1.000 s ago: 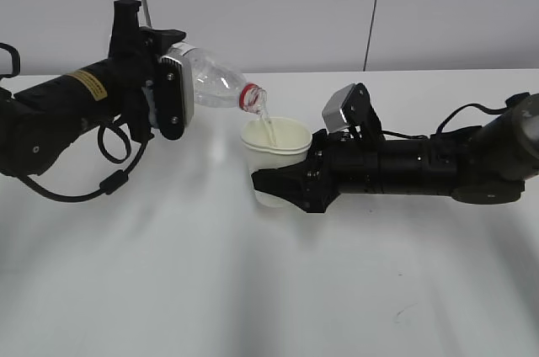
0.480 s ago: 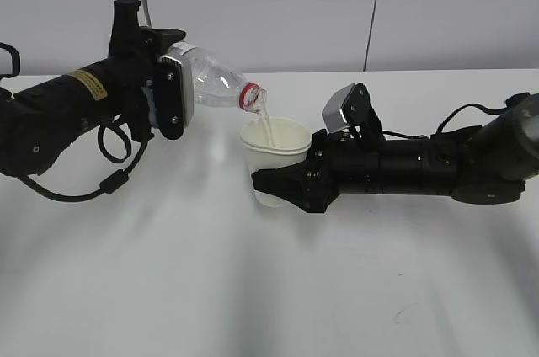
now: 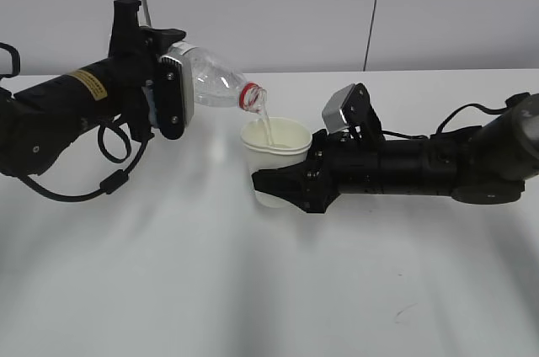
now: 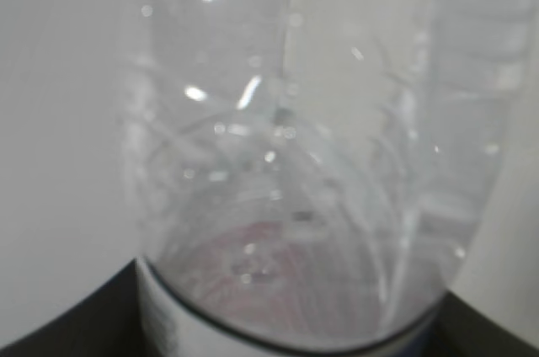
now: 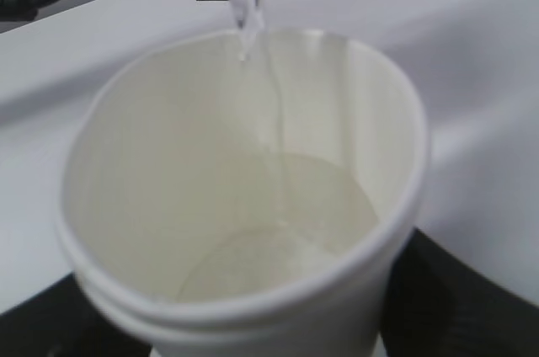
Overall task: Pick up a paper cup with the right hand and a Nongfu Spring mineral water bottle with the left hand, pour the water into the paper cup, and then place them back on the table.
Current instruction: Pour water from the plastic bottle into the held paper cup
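My left gripper (image 3: 164,92) is shut on the Nongfu Spring mineral water bottle (image 3: 215,81), which lies tipped with its red-ringed neck down to the right over the paper cup (image 3: 274,155). A thin stream of water (image 3: 266,124) falls from the mouth into the cup. The right gripper (image 3: 282,184) is shut on the cup's lower body and holds it upright, just above the table (image 3: 210,290). In the left wrist view the clear bottle (image 4: 295,163) fills the picture. Looking down from the right wrist, the cup (image 5: 244,197) has water (image 5: 286,222) pooled inside and the stream (image 5: 253,12) entering at its far rim.
A plain white wall with two dark vertical seams (image 3: 375,7) stands behind the table. The left arm's black cable (image 3: 109,176) loops down close to the tabletop. A small dark mark (image 3: 404,313) lies near the front right of the table.
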Robot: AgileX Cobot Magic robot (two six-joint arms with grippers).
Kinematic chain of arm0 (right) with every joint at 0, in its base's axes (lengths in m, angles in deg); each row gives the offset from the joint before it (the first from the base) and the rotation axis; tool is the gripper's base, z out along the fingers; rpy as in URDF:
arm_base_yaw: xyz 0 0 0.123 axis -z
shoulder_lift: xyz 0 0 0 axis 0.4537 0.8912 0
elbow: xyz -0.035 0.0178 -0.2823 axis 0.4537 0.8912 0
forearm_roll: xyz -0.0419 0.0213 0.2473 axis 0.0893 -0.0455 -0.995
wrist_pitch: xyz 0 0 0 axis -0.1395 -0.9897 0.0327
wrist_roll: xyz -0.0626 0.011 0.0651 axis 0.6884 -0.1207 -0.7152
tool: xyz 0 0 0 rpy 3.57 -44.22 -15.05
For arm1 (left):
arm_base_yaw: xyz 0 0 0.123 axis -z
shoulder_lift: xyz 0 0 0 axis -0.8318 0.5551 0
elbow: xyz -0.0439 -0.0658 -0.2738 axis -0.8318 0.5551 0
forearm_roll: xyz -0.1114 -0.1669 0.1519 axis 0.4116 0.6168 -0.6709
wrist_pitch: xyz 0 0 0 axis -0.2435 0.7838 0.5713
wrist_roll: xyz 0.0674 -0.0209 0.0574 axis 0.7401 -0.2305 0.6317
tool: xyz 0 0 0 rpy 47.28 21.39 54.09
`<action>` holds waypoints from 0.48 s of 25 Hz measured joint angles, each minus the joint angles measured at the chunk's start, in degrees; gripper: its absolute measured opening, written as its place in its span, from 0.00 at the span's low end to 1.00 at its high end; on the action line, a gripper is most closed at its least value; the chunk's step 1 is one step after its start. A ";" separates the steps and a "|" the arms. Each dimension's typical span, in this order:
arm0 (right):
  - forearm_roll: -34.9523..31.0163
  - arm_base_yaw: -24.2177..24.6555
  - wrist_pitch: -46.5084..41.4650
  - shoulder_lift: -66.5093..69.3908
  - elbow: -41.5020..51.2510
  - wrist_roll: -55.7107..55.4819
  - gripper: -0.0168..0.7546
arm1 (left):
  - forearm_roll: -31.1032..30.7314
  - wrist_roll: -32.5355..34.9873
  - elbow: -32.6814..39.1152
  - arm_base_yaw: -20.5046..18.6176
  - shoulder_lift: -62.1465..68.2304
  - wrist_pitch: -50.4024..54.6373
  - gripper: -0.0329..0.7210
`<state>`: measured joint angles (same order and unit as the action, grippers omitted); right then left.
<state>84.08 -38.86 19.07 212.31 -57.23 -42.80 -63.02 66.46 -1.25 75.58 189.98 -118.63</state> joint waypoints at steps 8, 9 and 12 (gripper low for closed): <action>0.00 0.00 -0.13 0.00 0.00 0.00 0.69 | 0.00 1.28 0.00 0.00 0.00 -0.06 0.58; 0.00 0.00 -0.13 0.00 0.00 0.00 0.69 | 0.00 1.28 0.00 0.00 0.00 -0.06 0.58; 0.00 0.00 -0.13 0.00 0.00 0.00 0.69 | 0.00 1.33 0.00 0.00 -0.04 -0.20 0.58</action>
<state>84.08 -38.86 18.94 212.31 -57.23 -42.80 -63.02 67.78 -1.25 75.58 189.94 -118.83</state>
